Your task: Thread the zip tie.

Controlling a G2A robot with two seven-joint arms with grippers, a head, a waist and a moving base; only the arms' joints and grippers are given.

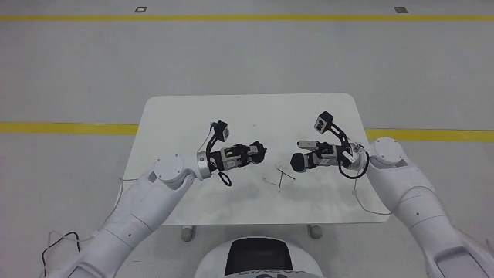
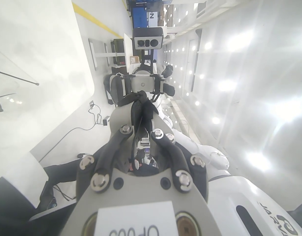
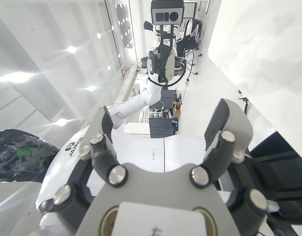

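Zip ties [image 1: 284, 176] lie crossed on the tabletop [image 1: 177, 116], a little right of its middle and nearer the front edge, the robot's side, than the back edge. The left gripper [image 1: 261, 152] hangs over the tabletop just left of the ties and slightly behind them. The right gripper [image 1: 295, 162] hangs just to their right. The two grippers face each other, near but apart. The left arm comes in over the front left corner, and the right arm over the right edge.
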